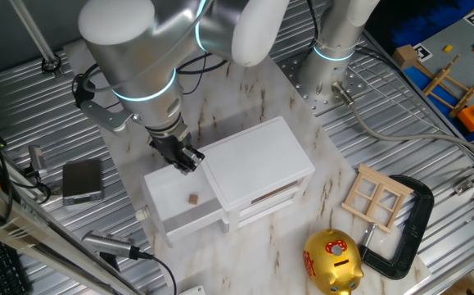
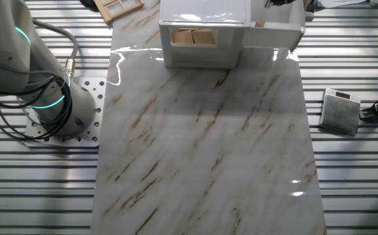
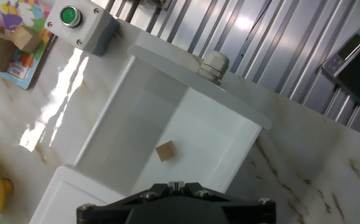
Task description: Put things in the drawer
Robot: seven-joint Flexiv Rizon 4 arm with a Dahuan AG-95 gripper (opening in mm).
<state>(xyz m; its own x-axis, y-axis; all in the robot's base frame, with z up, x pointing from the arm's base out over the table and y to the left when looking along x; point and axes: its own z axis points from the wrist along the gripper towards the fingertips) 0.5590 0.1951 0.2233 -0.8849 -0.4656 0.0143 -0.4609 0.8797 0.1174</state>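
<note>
The drawer (image 1: 179,205) stands pulled open, a small wooden block (image 1: 193,198) lying inside. The gripper (image 1: 184,157) hovers above its back edge; its jaws are clenched.

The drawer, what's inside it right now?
The open drawer holds one small tan block on its white floor. The claw hides its back edge.
</note>
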